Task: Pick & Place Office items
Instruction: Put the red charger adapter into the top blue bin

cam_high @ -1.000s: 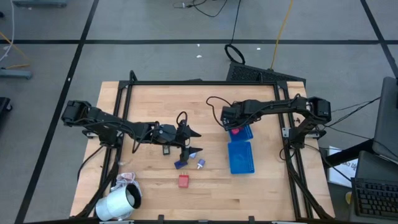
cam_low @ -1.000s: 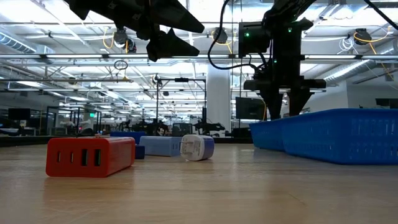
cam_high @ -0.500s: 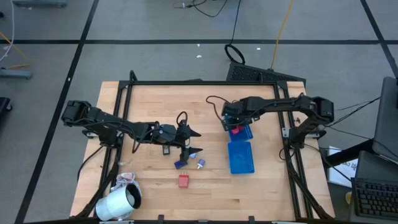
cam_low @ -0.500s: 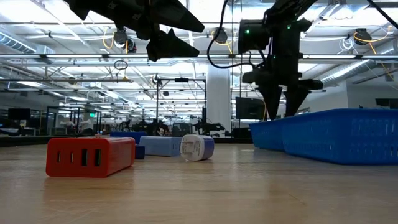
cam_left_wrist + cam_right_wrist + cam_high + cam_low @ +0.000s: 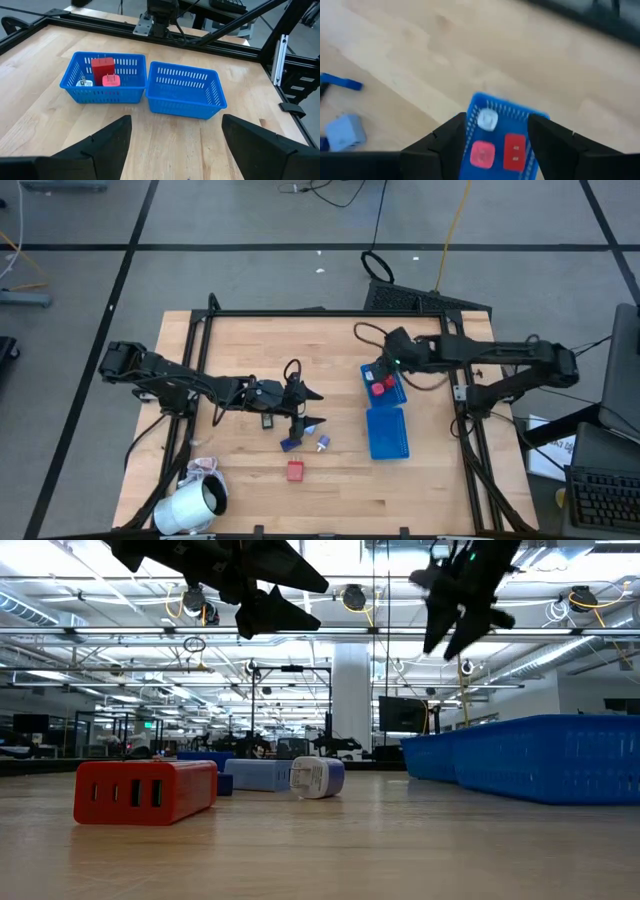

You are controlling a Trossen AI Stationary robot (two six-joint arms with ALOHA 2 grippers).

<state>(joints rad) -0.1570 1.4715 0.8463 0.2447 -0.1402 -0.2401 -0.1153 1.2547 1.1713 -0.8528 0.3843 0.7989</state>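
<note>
Left wrist view | far basket [image 5: 75, 87]: three items | near basket [image 5: 185, 102]: nothing

Two red blocks [image 5: 103, 66] and a white one [image 5: 84, 83] lie in the blue tray's [image 5: 145, 92] far compartment.

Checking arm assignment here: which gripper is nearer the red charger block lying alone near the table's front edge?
Left. The left gripper hangs open above the table's middle, a short way behind the red charger block. The right gripper is open over the blue basket, farther off.
</note>
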